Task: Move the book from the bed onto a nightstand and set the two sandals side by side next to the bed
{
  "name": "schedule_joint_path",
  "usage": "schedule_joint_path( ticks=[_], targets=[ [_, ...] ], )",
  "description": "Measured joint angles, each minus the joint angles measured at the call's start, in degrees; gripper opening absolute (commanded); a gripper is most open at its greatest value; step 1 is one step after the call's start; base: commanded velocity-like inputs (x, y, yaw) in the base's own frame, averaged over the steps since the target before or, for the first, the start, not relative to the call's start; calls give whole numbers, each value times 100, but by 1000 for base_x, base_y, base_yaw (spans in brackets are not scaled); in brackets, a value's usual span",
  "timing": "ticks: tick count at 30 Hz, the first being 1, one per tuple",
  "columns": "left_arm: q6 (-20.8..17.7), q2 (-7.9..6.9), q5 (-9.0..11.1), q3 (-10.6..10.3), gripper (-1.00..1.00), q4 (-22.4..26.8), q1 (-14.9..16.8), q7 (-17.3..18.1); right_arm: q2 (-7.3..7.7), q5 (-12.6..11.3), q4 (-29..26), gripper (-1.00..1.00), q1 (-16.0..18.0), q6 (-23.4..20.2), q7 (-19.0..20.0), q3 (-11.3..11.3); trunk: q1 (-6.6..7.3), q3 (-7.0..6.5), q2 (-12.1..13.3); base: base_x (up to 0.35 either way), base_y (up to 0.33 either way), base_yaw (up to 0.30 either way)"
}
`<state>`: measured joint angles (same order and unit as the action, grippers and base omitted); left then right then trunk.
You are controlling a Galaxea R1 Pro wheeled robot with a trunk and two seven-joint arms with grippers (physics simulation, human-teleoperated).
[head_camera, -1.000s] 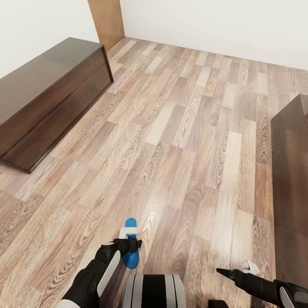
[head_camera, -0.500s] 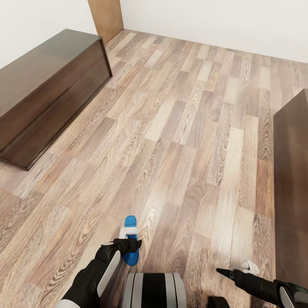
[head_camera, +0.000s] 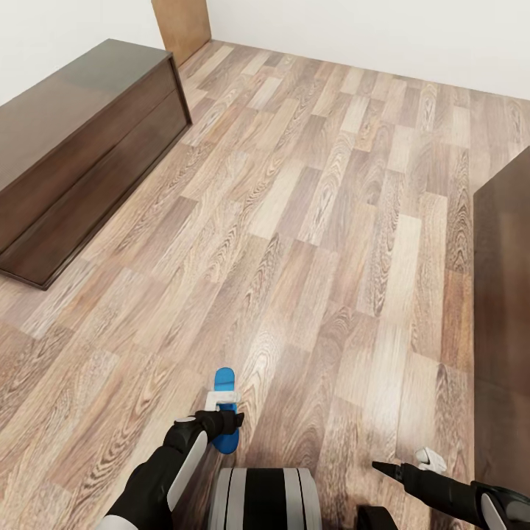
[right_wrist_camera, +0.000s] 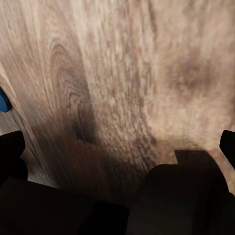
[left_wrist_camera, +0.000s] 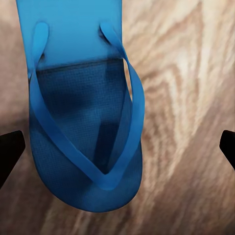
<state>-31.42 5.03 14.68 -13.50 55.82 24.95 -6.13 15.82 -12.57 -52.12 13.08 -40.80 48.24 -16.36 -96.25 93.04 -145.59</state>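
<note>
Left gripper (head_camera: 221, 417) hangs over blue sandal (left_wrist_camera: 85, 115), fingers spread wide, holding nothing; right gripper (head_camera: 412, 465) open, empty; long dark cabinet (head_camera: 73, 147) far left on plank floor (head_camera: 309, 243).

We see a brown wood-plank floor (head_camera: 309, 243) spreading across nearly the whole head view, its boards running from the lower left of the frame toward the upper right. A long low dark cabinet (head_camera: 70, 147) stands on it at the upper left. Another dark wooden piece (head_camera: 504, 294) stands on it along the right edge. One blue sandal (head_camera: 224, 412) is at the bottom centre, and the left wrist view shows it strap side up over the planks.
</note>
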Motion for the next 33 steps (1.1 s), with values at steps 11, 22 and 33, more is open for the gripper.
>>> schedule_joint_path(
  ticks=[11, 22, 33],
  targets=[
    [0, -3, 0, 0, 100, 0, 0, 0, 6, 0, -4, 100, 0, 4, 1, 0, 0, 0, 0, 0, 0, 0],
    [0, -4, 0, 0, 100, 0, 0, 0, 14, -8, -169, 100, 1, -8, 21, -12, 0, 0, 0, 0, 0, 0],
    [0, -9, 0, 0, 100, 0, 0, 7, 68, -1078, -1703, 100, -9, -1427, 11, -270, 0, 0, 0, 0, 0, 0]
  ],
)
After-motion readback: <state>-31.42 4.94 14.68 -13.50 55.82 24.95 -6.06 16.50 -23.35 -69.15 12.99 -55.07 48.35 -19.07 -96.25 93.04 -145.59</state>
